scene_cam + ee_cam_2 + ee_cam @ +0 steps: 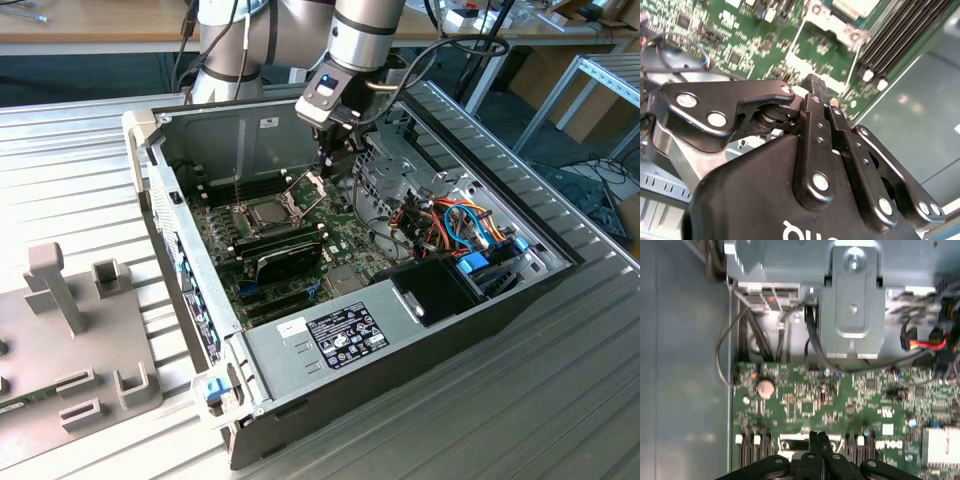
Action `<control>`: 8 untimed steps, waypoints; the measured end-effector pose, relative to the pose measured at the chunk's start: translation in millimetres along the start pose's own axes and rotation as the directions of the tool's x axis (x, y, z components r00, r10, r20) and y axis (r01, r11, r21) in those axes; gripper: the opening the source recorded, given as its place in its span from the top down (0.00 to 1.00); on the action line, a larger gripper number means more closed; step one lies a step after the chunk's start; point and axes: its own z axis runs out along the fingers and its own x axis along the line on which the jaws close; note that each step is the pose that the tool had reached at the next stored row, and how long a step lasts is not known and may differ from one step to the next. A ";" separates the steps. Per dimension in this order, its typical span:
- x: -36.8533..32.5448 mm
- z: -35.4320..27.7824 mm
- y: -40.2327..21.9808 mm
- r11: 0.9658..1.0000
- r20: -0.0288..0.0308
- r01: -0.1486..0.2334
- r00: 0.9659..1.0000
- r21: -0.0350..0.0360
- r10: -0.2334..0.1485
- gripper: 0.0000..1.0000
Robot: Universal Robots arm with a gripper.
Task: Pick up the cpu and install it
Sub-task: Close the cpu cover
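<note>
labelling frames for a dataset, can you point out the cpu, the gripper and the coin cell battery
cpu (pixel 268 212): exterior view, middle of its silver-grey top.
gripper (pixel 819 437): first wrist view, between its shut fingertips.
coin cell battery (pixel 765 388): first wrist view, centre of its round face.

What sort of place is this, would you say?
Probably a robotics lab or workshop: a robot arm reaches into an open desktop computer case on a ribbed metal table, with desks behind.
</note>
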 end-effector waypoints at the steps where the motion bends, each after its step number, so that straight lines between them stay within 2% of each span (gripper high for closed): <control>1: -0.1 -0.1 3.4 1.000 0.000 0.000 1.000 0.000 0.000 0.89; 4: -0.1 -0.1 12.3 1.000 0.000 0.000 1.000 0.000 0.000 0.89; 8: -0.2 1.4 12.3 1.000 0.000 0.000 1.000 0.000 0.000 0.89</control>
